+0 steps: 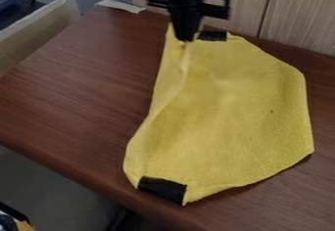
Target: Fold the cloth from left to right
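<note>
One yellow cloth [235, 112] — pinched by the tool [186, 38] — covers table [78, 88].

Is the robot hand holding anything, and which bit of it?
Yes, the yellow cloth. The hand has it pinched at the top edge, near the picture's upper-left corner of the cloth, beside the black patch there.

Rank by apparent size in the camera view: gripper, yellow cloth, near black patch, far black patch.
Largest to smallest, as they look:
1. Yellow cloth
2. Gripper
3. Near black patch
4. Far black patch
Nearness may exaggerate the patches' difference.
</note>
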Tool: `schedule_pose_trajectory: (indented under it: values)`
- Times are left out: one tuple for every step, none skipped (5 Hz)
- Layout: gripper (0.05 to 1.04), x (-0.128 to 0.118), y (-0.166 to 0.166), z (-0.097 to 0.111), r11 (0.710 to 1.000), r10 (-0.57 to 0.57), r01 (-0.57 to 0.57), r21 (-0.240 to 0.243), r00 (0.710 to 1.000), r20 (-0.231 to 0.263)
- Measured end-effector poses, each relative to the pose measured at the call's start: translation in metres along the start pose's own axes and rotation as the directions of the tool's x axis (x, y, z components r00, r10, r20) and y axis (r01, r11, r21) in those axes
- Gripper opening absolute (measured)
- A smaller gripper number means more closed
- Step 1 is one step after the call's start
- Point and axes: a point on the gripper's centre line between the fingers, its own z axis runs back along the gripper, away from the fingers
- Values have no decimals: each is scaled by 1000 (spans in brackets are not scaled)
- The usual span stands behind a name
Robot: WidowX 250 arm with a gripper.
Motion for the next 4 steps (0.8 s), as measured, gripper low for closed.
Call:
schedule_pose_trajectory:
  values:
    - [69, -2, -36, -13, 995, -92, 91, -35, 996, -14]
    - [69, -6, -59, -33, 988, -152, 151, -35, 988, -38]
    - [69, -11, -67, -64, 981, -196, 194, -24, 977, -83]
    - [94, -11, -73, -75, 974, -228, 227, -22, 970, -85]
